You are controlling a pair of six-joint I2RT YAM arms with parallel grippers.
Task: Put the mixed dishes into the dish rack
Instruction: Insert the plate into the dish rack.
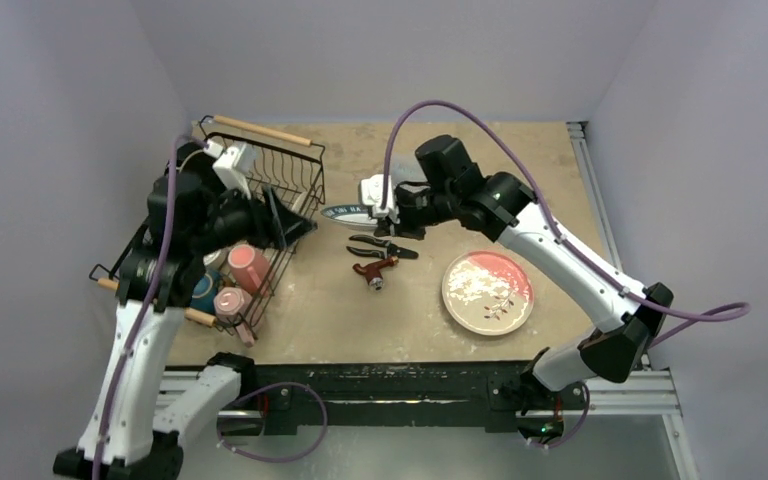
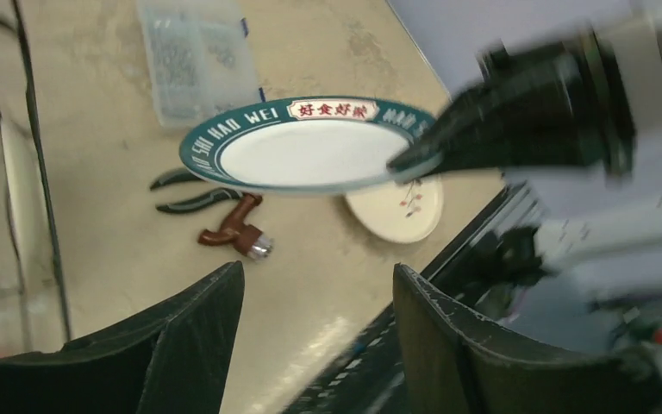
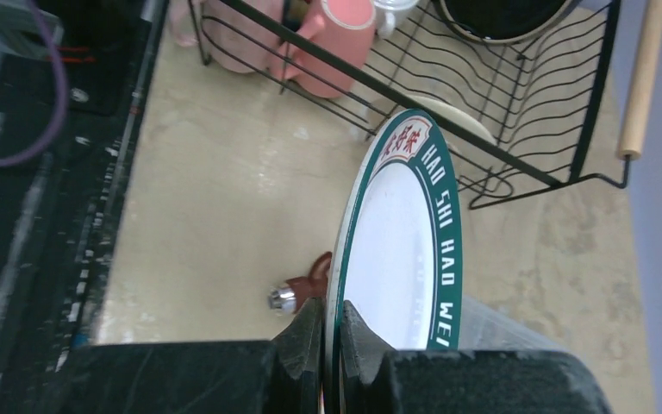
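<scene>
1. R gripper (image 3: 329,321) – clamped tight on rim of the teal-rim plate (image 3: 396,250), one finger on each face, no gap showing.
2. Teal-rim plate is off the table (image 1: 360,325), held steeply tilted over the mid table, just right of the dish rack (image 1: 295,165). White centre, white lettering round the teal band, red-and-cream label on one side.
3. L gripper (image 2: 317,272) – jaws wide, nothing betw. them. It reaches out from over the rack's right side, pointed at the held plate and apart from it.
4. Dish rack sits along the table's left edge, from far-left corner toward the near edge. Wooden handles (image 1: 260,130), one at its far end and one at its near end.
5. In the rack: pink mugs (image 1: 249,265) at the near end, a teal piece (image 1: 203,290) beside them, and a bowl (image 3: 491,13) w/ dark inside further along. Other pieces there are hidden by the L arm.
6. Cream plate (image 1: 488,292) w/ pink wash and a flower sprig lies flat toward the table's near-right, well apart from the rack.
7. Black pliers (image 1: 382,245) and red-brown tool (image 1: 375,270) lie on the mid table, side by side, betw. rack and cream plate, near the held plate but lower.
8. Clear box (image 2: 198,56) on the table beyond the held plate in L wrist view; contents too blurred to tell.
</scene>
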